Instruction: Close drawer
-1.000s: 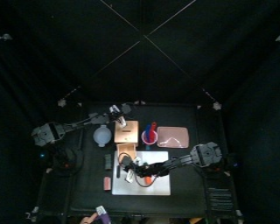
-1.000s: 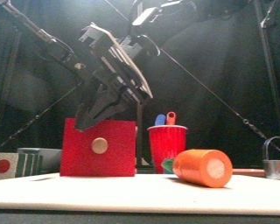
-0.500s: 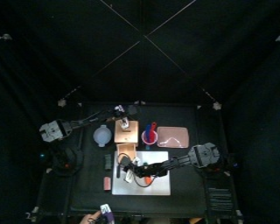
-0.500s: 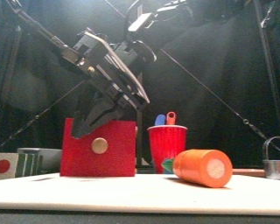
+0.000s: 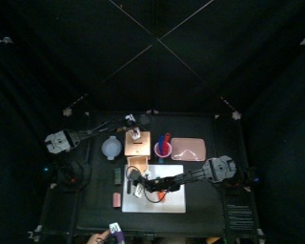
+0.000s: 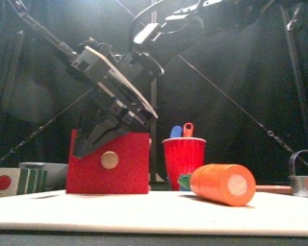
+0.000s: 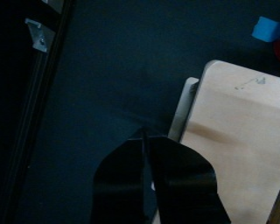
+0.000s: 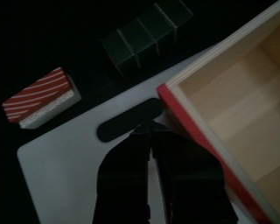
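The drawer (image 6: 108,163) stands out of the cabinet on the white sheet (image 6: 157,216), its red front and round wooden knob facing the front view. The right wrist view looks into its open wooden inside (image 8: 230,96). My right gripper (image 8: 149,133) is shut, empty, low over the sheet just off the drawer's red-edged corner, and reaches in from the right (image 5: 150,184). The pale tan cabinet (image 5: 138,144) stands farther back. My left gripper (image 7: 149,138) hovers shut and empty beside the cabinet's edge (image 7: 236,140), at its far side (image 5: 132,125).
A red cup (image 6: 184,159) and an orange cylinder (image 6: 222,183) on its side stand right of the drawer. A pinkish tray (image 5: 187,146) lies right of the cabinet. A red-and-white striped block (image 8: 43,96) and dark green blocks (image 8: 149,39) lie off the sheet.
In the front view the black arm in front of the drawer has leaned further left and down. The drawer has not moved.
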You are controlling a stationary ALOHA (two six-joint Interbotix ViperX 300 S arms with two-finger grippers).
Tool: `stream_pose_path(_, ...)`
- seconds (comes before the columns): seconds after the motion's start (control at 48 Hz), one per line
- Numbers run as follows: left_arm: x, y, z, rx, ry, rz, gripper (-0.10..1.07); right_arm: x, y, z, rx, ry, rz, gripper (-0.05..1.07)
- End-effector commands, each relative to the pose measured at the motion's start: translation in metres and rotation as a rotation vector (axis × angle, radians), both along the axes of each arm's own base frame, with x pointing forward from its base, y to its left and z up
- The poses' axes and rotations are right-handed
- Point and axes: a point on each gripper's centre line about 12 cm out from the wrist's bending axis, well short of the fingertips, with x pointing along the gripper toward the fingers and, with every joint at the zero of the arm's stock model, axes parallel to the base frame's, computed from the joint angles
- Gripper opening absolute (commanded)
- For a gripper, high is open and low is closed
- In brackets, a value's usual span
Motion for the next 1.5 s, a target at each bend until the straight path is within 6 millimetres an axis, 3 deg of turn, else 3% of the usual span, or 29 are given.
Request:
stream_pose_path(0.0, 0.004, -0.001, 0.008, 0.010, -0.017, -0.006, 0.41, 0.007, -0.010, 0.020, -0.006, -0.047, -0.014, 0.09)
stream_pose_path(0.292, 0.004, -0.002, 0.008, 0.009, -0.016, -0.006, 0.41, 0.011, -0.028, 0.020, -0.048, -0.048, -0.031, 0.09)
stream_pose_path(0.729, 0.002, -0.001, 0.006, 0.007, -0.012, -0.003, 0.41, -0.001, -0.051, 0.020, -0.123, -0.005, -0.064, 0.08)
stream_pose_path(1.104, 0.001, -0.001, 0.005, 0.004, -0.008, -0.002, 0.41, 0.000, -0.104, 0.023, -0.215, -0.010, -0.109, 0.08)
stream_pose_path(1.479, -0.003, 0.000, 0.000, 0.001, -0.001, 0.004, 0.41, 0.005, -0.127, 0.025, -0.261, -0.033, -0.100, 0.08)
